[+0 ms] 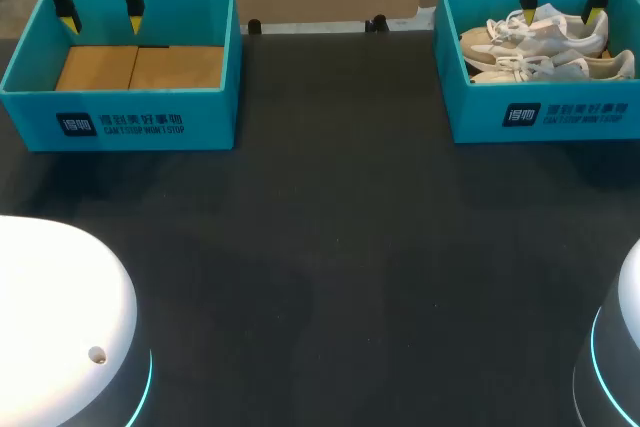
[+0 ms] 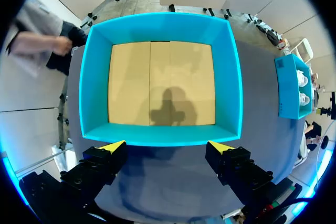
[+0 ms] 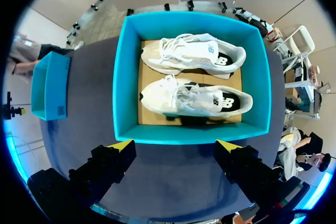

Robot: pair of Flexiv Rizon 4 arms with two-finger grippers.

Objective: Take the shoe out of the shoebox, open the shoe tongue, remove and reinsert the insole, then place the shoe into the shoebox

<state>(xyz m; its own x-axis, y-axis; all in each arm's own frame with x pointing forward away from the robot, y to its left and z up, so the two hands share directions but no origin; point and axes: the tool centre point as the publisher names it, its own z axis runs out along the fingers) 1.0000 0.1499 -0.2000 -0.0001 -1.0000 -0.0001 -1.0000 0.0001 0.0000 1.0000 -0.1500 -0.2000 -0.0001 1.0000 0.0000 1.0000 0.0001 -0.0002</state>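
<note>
Two turquoise shoeboxes stand at the far edge of the black table (image 1: 330,247), well apart, one under each arm.

1. Left gripper (image 1: 101,22): it hangs above the left shoebox (image 1: 120,117). Its jaws are spread wide and hold nothing. In the left wrist view, the left gripper (image 2: 166,145) sits over the near wall of the box (image 2: 94,77), and the brown cardboard floor (image 2: 163,82) lies ahead of the fingers.

2. Right gripper (image 1: 562,15): it hangs above the right shoebox (image 1: 545,122). Its jaws are also spread and touch nothing. In the right wrist view, the right gripper (image 3: 174,144) sits just short of the near wall of the box (image 3: 126,77).

3. Shoes: a pair of white and cream lace-up sneakers lies side by side inside the right shoebox, ahead of the right fingers. The near sneaker (image 3: 194,98) is closest to the fingertips. The far sneaker (image 3: 194,56) lies beyond it, against the far wall. Both toes point toward the left shoebox. Each sneaker carries a small dark logo on its side.

4. Markings: each shoebox has a label on its outer front wall, shown in the head view, left (image 1: 120,125) and right (image 1: 565,112). Each label is a dark square emblem with lines of dark print beside it.
</note>
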